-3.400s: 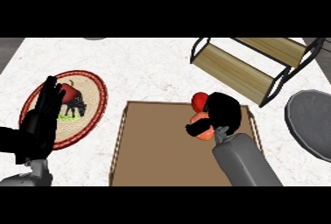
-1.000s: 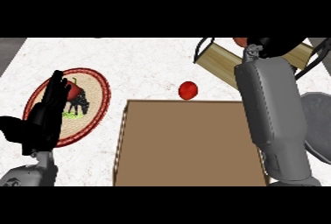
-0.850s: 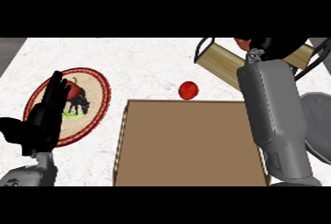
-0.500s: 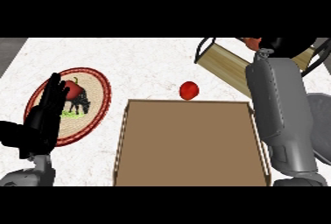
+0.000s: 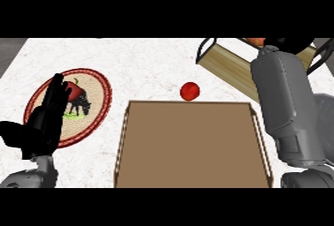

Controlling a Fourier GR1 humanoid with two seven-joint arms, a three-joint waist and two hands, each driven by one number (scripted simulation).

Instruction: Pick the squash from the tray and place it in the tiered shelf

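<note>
Left robot hand (image 5: pixel 46 117): open, fingers up, resting at near left, overlapping the patterned plate (image 5: pixel 94 90). Tray (image 5: pixel 189 145): nearest you, centre; the squash is not on it. Red round fruit (image 5: pixel 190 91): on the surface (image 5: pixel 150 62) just past the tray's far rim, well to the left of the right forearm. Tiered shelf (image 5: pixel 227 66): far right. Right robot hand (image 5: pixel 285 43): up at the shelf; you cannot tell its grip. Squash (image 5: pixel 256 41): an orange sliver beside that hand. Expect a stiff, smooth rind that is likely to roll; hold it across the widest part.
</note>
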